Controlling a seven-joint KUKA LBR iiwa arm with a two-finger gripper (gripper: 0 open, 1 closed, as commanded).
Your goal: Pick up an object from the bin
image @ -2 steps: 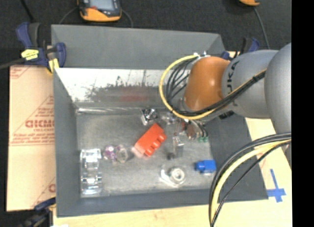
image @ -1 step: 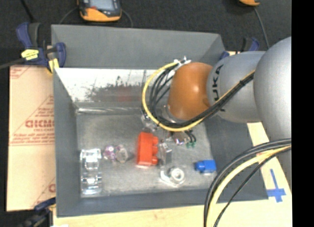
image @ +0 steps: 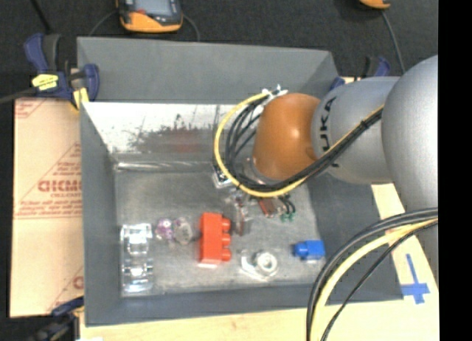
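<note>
Near the middle of the bin (image: 99,221), low over its grey floor, the hand (image: 240,220) hangs under the arm's orange cover (image: 284,136); whether it is apart or together I cannot tell. The closest thing is a red block (image: 214,238), just beside the hand at about eight o'clock, and it looks the likeliest pick, though the lift is not yet made. To do this step well, I would bring the hand over the middle of the block and not its corner. It should be turned to close across the narrow way, from nine to three o'clock, since the block lies lengthwise from twelve to six. Then it can go straight down, take the flat sides squarely, and rise without dragging. The floor is flat, scuffed metal and probably slick, so an off-centre pinch could push the block aside instead of catching it. There is fair room to work. A small purple and clear piece (image: 173,230) lies near the block at nine o'clock, and a white ring (image: 259,264) near it at four o'clock, neither touching. A blue block (image: 308,249) and a small green piece (image: 286,215) lie further out toward three o'clock, and a clear plastic piece (image: 137,257) is well apart at eight o'clock. The bin's sloping walls stand well clear of the block, so only the two near pieces need watching.
</note>
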